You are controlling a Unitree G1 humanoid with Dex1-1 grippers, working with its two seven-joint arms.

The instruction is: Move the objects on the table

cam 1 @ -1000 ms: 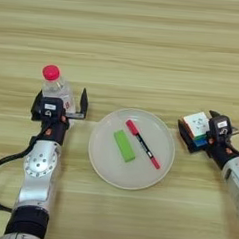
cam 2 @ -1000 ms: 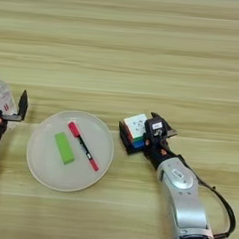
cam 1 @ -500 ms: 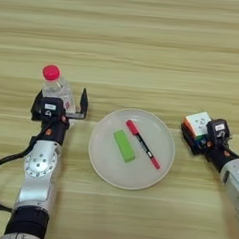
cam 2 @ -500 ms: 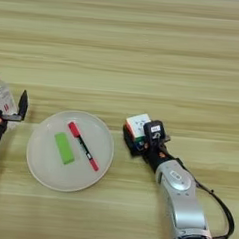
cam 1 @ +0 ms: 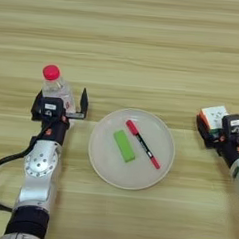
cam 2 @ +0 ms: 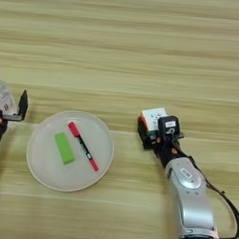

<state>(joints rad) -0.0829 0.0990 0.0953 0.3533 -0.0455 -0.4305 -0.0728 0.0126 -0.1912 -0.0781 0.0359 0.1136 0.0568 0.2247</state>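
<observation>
Two arms reach in from the near edge of the wooden bench (cam 1: 146, 48), one at each side, and each has something between its fingers.

On the robot's left, the left pincer (cam 1: 59, 108) stands around the clear bottle (cam 1: 57, 90) with the red cap. The bottle is upright, and one black finger (cam 1: 84, 100) sticks up just to its right, while the other side of the pincer is hidden behind the bottle and the black housing. The fingers sit fairly wide apart, with the bottle's body between them; whether they press on it I cannot tell.

On the robot's right, the right pincer (cam 2: 152, 131) has the multicoloured cube (cam 2: 152, 119) between its two black fingers, closed narrowly onto it. One finger shows at the cube's left side, and the black block of the wrist sits just right of it. The cube rests low, at the bench surface, tilted a little, with its white face uppermost.

Between the two arms lies the round beige plate (cam 1: 104, 163), well apart from the bottle and from the cube. In it are the green block (cam 1: 124, 146), lying aslant on the left half, and the red-and-black pen (cam 1: 142, 143), just beside it to the right. The pen runs diagonally, its red cap towards the far-left rim.
</observation>
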